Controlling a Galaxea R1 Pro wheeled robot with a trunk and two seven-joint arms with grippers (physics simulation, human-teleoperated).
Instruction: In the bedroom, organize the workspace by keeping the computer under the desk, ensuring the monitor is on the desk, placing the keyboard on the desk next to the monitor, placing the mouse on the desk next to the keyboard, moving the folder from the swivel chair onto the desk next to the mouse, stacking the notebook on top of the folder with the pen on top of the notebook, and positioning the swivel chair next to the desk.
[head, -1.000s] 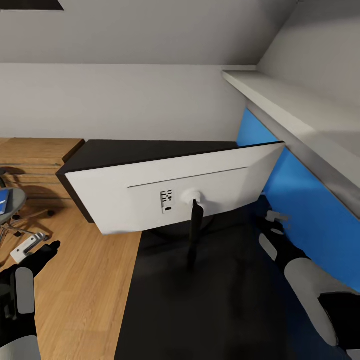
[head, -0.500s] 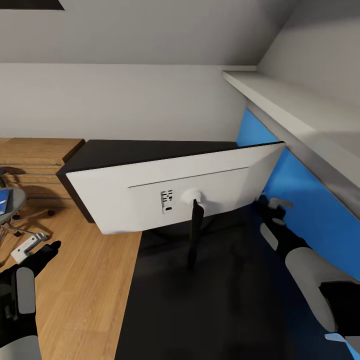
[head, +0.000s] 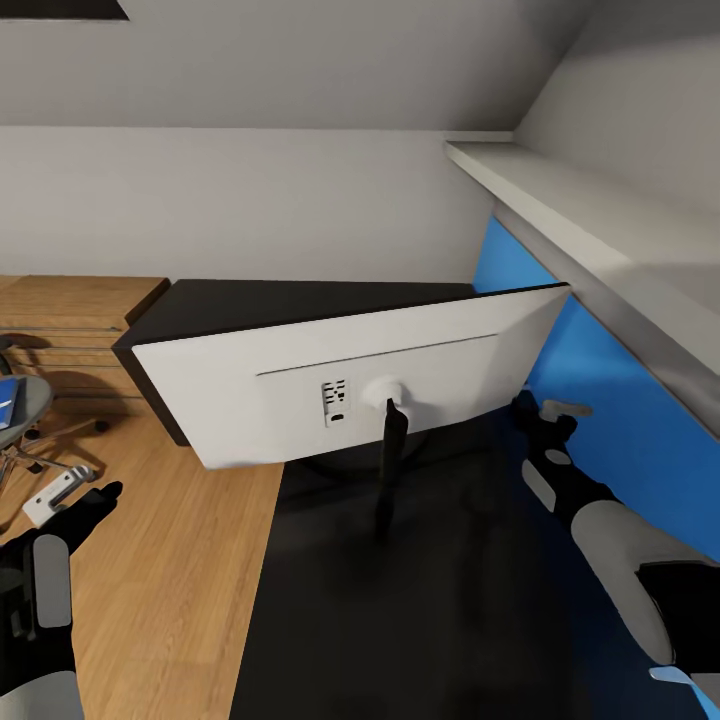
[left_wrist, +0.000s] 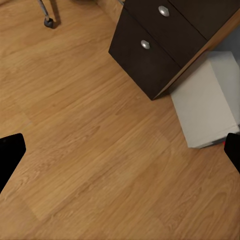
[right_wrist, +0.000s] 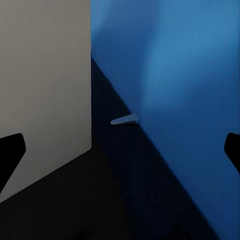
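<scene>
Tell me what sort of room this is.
Probably a home office corner or a bedroom workspace: a monitor stands on a black desk, a swivel chair sits on the wooden floor, and a computer tower rests beside the desk drawers.

The rendered scene was evenly, softly lit with no visible lamp. The monitor cast a faint blurred shadow on the glossy black desk, which showed dull sheen. The wooden floor looked bright and sharp. The blue wall darkened toward its base.
</scene>
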